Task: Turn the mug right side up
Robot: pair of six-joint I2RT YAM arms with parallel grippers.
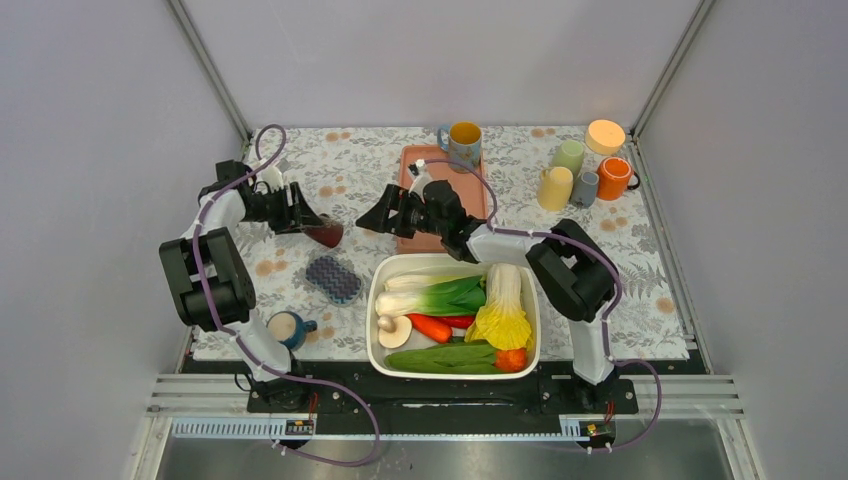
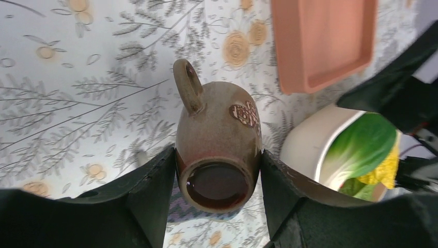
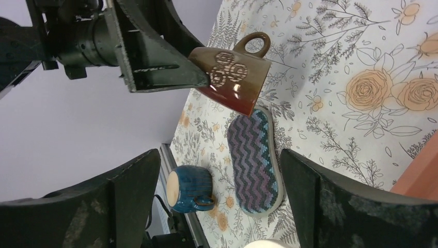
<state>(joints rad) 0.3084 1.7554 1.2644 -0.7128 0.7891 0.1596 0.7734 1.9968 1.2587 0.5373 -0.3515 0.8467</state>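
Though aloft and tilted — brown mug (image 3: 232,77) between left pincer (image 2: 217,157) fingers; right pincer (image 1: 373,220) wide, apart.

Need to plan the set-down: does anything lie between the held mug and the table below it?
Partly. The left gripper holds the mug above the table, and the sponge seems to lie just under its lower end. Bare cloth shows beyond the sponge.

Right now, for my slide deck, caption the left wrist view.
Left gripper clamps the brown mug over the floral tablecloth.
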